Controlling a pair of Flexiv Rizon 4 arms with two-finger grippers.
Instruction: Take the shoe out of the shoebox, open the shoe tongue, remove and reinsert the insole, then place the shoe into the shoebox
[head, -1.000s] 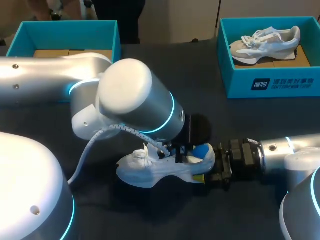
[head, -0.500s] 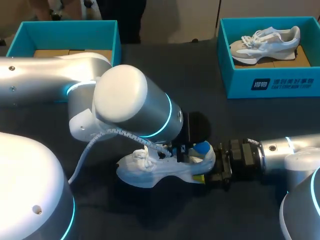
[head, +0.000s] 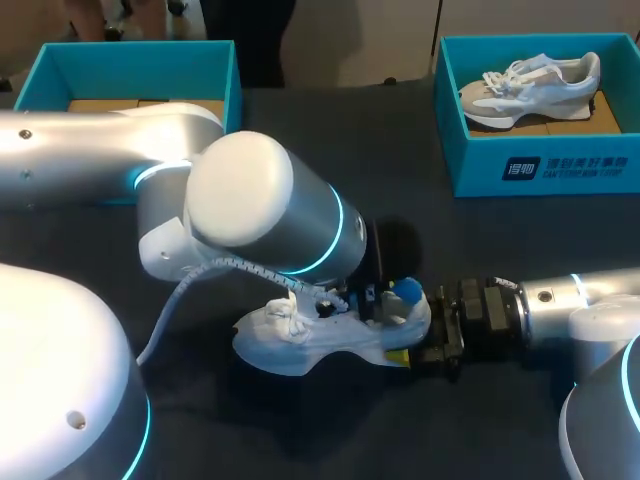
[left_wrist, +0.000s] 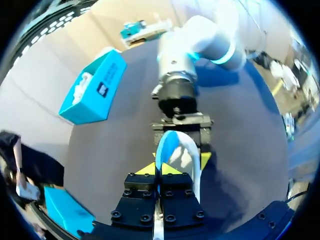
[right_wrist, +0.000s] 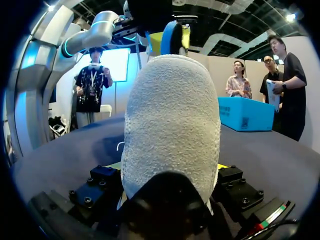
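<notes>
**Head view:** we look down on the table (head: 400, 180) from above and behind.
**Left wrist view:** we look down from close over the shoe (left_wrist: 194, 165), toward our right arm (left_wrist: 200, 35).
**Right wrist view:** we sit low, hard against the shoe's heel.
All three views share the shoe.

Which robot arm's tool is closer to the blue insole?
Left. The left tool pinches the blue insole where it sticks up out of the white shoe. The right tool grips the shoe's heel, just below the insole.
</notes>
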